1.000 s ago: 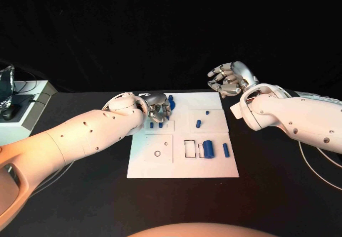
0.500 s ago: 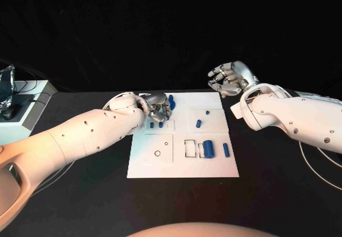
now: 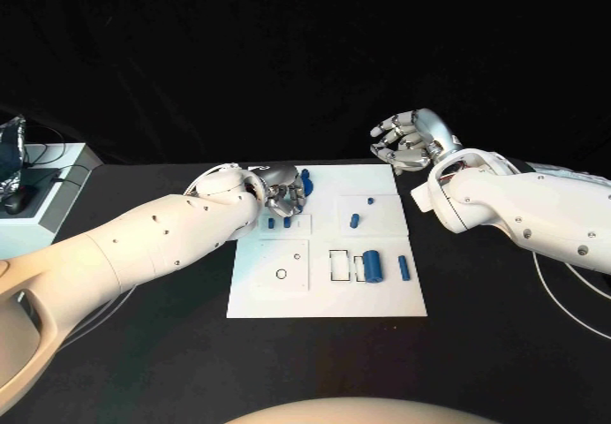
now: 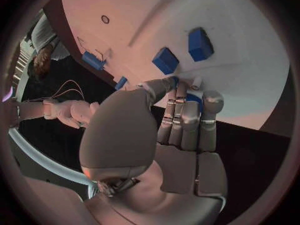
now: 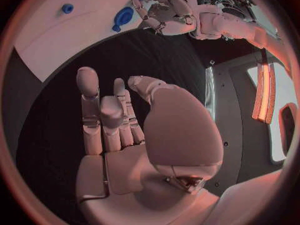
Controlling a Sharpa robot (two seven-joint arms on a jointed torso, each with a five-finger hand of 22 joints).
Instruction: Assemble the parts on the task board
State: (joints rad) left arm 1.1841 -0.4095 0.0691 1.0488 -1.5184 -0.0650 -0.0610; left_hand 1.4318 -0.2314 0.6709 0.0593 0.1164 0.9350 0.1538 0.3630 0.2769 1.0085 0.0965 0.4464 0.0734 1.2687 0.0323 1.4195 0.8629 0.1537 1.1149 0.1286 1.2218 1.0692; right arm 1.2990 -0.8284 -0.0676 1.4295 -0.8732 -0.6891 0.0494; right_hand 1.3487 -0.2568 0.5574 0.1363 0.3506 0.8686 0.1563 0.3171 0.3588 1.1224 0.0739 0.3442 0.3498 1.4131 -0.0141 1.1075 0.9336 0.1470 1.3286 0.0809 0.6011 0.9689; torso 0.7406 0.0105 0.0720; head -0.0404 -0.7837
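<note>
**Left hand curled on a blue piece at the board's far edge**

We see the left hand (image 3: pixel 280 193) over the far left corner of the white board (image 3: pixel 325 291), its fingers (image 4: pixel 187 120) curled in close together around a blue piece (image 3: pixel 305 181). In the left wrist view a patch of blue (image 4: pixel 194 98) shows between the fingertips, and the hand is still closing around it. The left arm reaches in low across the black table (image 3: pixel 153 353), the palm turned down toward the board.

The right hand (image 3: pixel 410 141) hovers off the board, beyond its far right corner, holding nothing. Its fingers (image 5: pixel 100 115) are bent inward loosely, with gaps between them. The forearm slants up from the right side.

On the board, two small blue blocks (image 3: pixel 278 223) stand just beside the left hand. Two short pegs (image 3: pixel 362 210) lie in the far right section. A thick blue cylinder (image 3: pixel 372 265) lies in the near right section, with a thin blue rod (image 3: pixel 403 268) just beside it.

We can read no writing or label anywhere.
</note>
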